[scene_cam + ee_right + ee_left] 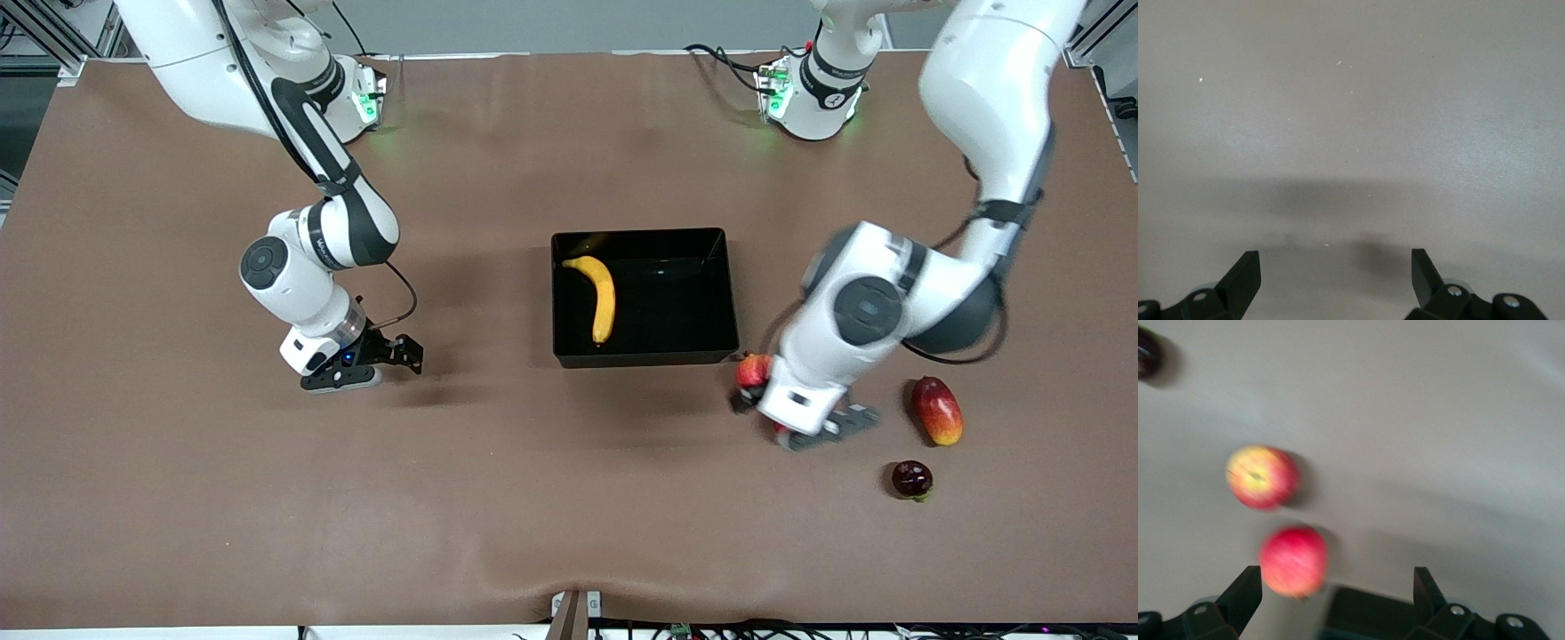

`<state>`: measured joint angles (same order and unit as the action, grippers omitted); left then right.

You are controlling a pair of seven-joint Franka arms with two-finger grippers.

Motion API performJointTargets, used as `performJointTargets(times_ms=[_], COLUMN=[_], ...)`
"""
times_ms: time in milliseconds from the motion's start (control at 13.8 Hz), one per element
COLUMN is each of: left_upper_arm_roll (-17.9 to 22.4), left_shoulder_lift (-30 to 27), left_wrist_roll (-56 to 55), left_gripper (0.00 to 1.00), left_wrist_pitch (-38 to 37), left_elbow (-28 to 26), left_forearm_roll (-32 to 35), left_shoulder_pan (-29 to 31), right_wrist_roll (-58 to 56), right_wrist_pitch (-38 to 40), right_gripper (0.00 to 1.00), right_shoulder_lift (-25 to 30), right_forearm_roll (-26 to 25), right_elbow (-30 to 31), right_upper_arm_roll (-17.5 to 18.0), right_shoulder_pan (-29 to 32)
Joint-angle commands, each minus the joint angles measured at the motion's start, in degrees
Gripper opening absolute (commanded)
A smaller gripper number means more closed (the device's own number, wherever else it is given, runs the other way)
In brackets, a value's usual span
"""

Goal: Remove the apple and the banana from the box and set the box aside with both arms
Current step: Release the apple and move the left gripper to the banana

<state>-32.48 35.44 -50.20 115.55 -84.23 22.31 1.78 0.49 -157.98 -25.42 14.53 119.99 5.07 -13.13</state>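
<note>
The black box point(645, 347) sits mid-table with the yellow banana point(599, 296) lying inside it. My left gripper point(756, 405) is well above the table by the box's corner at the left arm's end, open point(1336, 577). A round red fruit point(1293, 560) lies loose on the table well below its fingers. A red apple with a yellow patch point(1261, 477) lies just past it. The front view shows a red apple point(754, 369) beside the left hand. My right gripper point(407, 354) waits open point(1336, 257) over bare table toward the right arm's end.
A red-and-yellow oblong fruit point(937, 411) and a small dark round fruit point(911, 479) lie on the brown table point(533, 498) near the left hand, the dark one nearer the front camera. The dark fruit point(1146, 357) also shows in the left wrist view.
</note>
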Motion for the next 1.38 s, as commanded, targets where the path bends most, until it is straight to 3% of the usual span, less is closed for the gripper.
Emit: performJointTargets(times_ms=[0, 507, 868, 1303], left_upper_arm_roll=[-1.1, -4.1, -4.2, -3.8], left_shoulder_lift=[-0.5, -0.2, 2.4, 4.6], left_wrist_roll=[-6.3, -7.6, -13.5, -13.9], left_gripper=[1.00, 1.00, 1.00, 1.00], left_wrist_pitch=[-0.6, 0.5, 12.0, 18.2], left_elbow=[-1.6, -8.6, -14.0, -17.2], left_forearm_roll=[1.0, 0.9, 1.7, 2.0], left_shoulder_pan=[-4.8, -11.2, -12.1, -12.1], right_wrist_roll=[0.0, 0.1, 5.0, 8.7], right_wrist_pitch=[-0.1, -0.1, 0.2, 0.6], right_gripper=[1.00, 1.00, 1.00, 1.00], right_shoulder_lift=[2.6, 4.2, 5.5, 6.3], right_forearm_roll=[0.9, 0.9, 0.9, 0.8], right_elbow=[1.8, 1.2, 1.2, 1.2], right_upper_arm_roll=[0.6, 2.1, 2.0, 2.0], right_shoulder_pan=[0.3, 0.1, -2.6, -4.6])
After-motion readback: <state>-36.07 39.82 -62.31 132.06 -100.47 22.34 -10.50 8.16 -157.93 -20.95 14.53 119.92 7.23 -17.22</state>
